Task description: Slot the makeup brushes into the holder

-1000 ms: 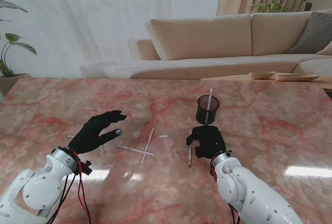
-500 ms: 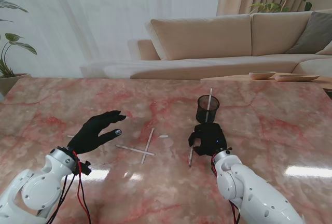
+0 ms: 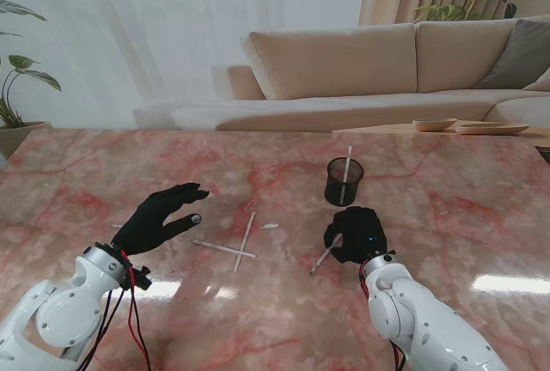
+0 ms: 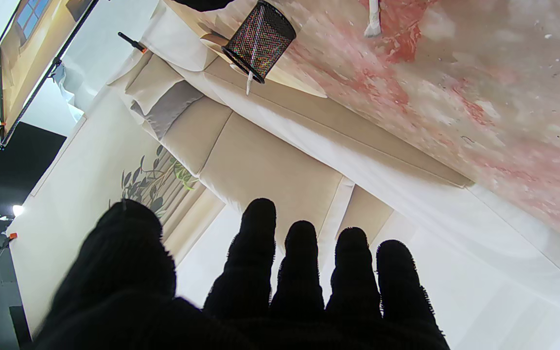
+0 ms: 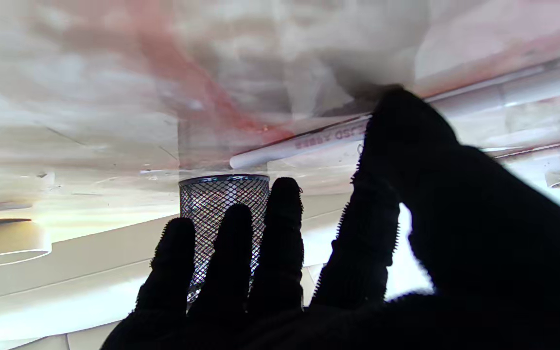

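One brush [image 3: 324, 258] pinched in the right hand [image 3: 357, 234] should be tipped upright before reaching the holder [image 3: 344, 181]; the left hand [image 3: 161, 217] hovers open, empty.

Stand view: high, looking down across the marble table [image 3: 103, 165]. Wrist views: close, along fingers; all three sharing the mesh holder [image 3: 344, 181] [image 4: 259, 40] [image 5: 223, 201].

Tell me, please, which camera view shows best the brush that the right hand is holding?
The right wrist view: the white brush handle shows up close, pinched by the right hand, printed lettering visible. The stand view shows the brush small, slanting out beside the fist, the mesh holder beyond. The left wrist view does not show it.
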You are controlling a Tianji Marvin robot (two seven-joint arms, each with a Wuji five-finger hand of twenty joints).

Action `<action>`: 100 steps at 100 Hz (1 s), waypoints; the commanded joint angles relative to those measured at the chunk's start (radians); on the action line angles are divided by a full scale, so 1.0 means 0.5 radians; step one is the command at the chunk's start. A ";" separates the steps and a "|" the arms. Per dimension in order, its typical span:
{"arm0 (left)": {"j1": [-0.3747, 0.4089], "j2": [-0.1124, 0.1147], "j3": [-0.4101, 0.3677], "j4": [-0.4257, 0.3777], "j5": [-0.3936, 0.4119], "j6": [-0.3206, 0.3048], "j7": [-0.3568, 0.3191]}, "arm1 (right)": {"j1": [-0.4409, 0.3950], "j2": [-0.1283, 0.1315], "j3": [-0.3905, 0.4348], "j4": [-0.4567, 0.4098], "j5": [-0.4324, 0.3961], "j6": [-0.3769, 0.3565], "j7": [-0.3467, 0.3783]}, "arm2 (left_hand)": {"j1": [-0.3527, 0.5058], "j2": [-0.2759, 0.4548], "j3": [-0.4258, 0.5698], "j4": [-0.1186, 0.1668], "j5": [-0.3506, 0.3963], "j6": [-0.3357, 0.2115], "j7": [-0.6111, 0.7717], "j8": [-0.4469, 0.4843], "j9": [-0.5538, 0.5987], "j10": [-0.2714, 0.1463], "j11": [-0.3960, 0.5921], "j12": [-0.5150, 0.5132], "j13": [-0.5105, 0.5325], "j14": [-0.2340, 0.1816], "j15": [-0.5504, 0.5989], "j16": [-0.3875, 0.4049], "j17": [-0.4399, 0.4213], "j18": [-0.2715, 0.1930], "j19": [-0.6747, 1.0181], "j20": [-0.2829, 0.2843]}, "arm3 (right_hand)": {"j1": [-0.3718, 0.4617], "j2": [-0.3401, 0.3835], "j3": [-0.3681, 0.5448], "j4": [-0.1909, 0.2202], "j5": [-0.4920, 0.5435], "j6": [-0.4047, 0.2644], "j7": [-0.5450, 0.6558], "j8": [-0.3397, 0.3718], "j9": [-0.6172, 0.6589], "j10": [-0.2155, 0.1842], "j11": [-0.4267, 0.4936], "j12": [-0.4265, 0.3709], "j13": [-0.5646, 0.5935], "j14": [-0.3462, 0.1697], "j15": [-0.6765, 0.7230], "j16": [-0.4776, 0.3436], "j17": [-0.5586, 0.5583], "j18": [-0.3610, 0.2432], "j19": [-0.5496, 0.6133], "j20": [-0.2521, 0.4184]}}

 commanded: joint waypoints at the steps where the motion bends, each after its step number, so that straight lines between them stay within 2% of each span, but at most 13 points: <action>1: 0.012 -0.001 0.006 -0.001 0.001 0.007 0.008 | -0.009 0.004 -0.040 0.075 0.021 -0.001 0.060 | 0.017 -0.009 -0.046 -0.011 0.038 -0.056 0.027 0.013 -0.034 -0.035 -0.042 -0.019 -0.069 -0.095 -0.071 -0.017 0.005 -0.049 -0.066 -0.020 | 0.034 -0.100 -0.051 -0.051 0.016 0.048 0.082 -0.077 0.016 -0.037 -0.029 -0.027 0.025 -0.025 0.010 0.003 -0.007 -0.025 -0.006 0.042; 12: 0.012 0.000 0.004 -0.002 0.002 0.004 0.004 | 0.029 0.000 -0.081 0.120 0.046 0.017 0.068 | 0.019 -0.010 -0.045 -0.011 0.040 -0.057 0.028 0.014 -0.033 -0.036 -0.041 -0.018 -0.069 -0.093 -0.071 -0.016 0.005 -0.048 -0.066 -0.020 | 0.079 -0.093 0.001 -0.033 0.023 0.075 0.164 -0.176 0.040 -0.035 -0.025 -0.030 0.043 -0.025 0.007 0.003 0.000 -0.021 -0.002 0.040; 44: 0.005 0.000 0.005 0.000 0.003 0.005 0.005 | 0.037 0.011 -0.090 0.121 0.038 0.051 0.132 | 0.019 -0.009 -0.043 -0.012 0.039 -0.057 0.029 0.015 -0.036 -0.037 -0.041 -0.018 -0.069 -0.096 -0.070 -0.016 0.004 -0.046 -0.067 -0.021 | 0.131 -0.083 0.069 -0.015 0.234 0.157 0.315 -0.139 0.182 -0.042 0.009 -0.026 0.112 -0.023 0.021 0.004 0.028 -0.012 0.017 0.041; 53: 0.006 0.000 0.006 0.000 -0.001 0.008 0.001 | 0.033 0.020 -0.091 0.111 0.010 0.065 0.157 | 0.020 -0.010 -0.042 -0.012 0.038 -0.057 0.029 0.015 -0.036 -0.035 -0.041 -0.018 -0.070 -0.094 -0.070 -0.016 0.004 -0.046 -0.069 -0.021 | 0.164 -0.100 0.116 0.001 0.227 0.209 0.327 -0.129 0.225 -0.037 0.018 -0.023 0.138 -0.021 0.025 0.003 0.042 -0.004 0.031 0.041; 62: 0.008 0.000 0.005 -0.003 0.000 0.011 0.004 | 0.022 0.023 -0.087 0.090 0.001 0.083 0.182 | 0.021 -0.009 -0.042 -0.012 0.037 -0.057 0.029 0.015 -0.037 -0.036 -0.042 -0.018 -0.071 -0.091 -0.071 -0.017 0.004 -0.045 -0.070 -0.022 | 0.230 -0.093 0.245 0.057 0.209 0.234 0.318 -0.127 0.248 -0.038 0.035 -0.008 0.152 -0.021 0.030 0.002 0.045 -0.005 0.045 0.033; 83: 0.009 -0.003 0.006 0.000 0.000 0.008 0.014 | -0.001 0.031 -0.084 0.042 -0.017 0.124 0.238 | 0.020 -0.008 -0.042 -0.012 0.036 -0.059 0.028 0.014 -0.035 -0.035 -0.043 -0.019 -0.071 -0.092 -0.072 -0.017 0.004 -0.041 -0.074 -0.023 | 0.227 -0.126 0.342 0.068 0.163 0.249 0.295 -0.126 0.256 -0.041 0.043 0.009 0.159 -0.025 0.031 -0.001 0.047 -0.005 0.063 0.022; 92: 0.010 -0.003 0.007 0.001 -0.002 0.007 0.018 | -0.004 0.032 -0.084 0.037 -0.019 0.132 0.246 | 0.016 -0.006 -0.043 -0.012 0.036 -0.057 0.028 0.014 -0.035 -0.035 -0.043 -0.019 -0.072 -0.093 -0.073 -0.018 0.004 -0.041 -0.074 -0.024 | 0.173 -0.095 0.329 0.064 0.267 0.163 0.370 -0.056 0.275 -0.043 0.046 0.015 0.163 -0.023 0.032 -0.001 0.047 -0.010 0.070 0.016; 100: 0.011 -0.004 0.008 0.001 -0.003 0.008 0.019 | 0.001 0.033 -0.094 0.041 -0.024 0.151 0.256 | 0.015 -0.005 -0.045 -0.012 0.037 -0.056 0.028 0.014 -0.035 -0.034 -0.044 -0.020 -0.071 -0.092 -0.073 -0.018 0.004 -0.041 -0.075 -0.024 | 0.122 -0.082 0.348 0.070 0.293 0.127 0.354 0.135 0.273 -0.038 0.045 0.027 0.159 -0.028 0.034 0.002 0.042 -0.016 0.088 0.001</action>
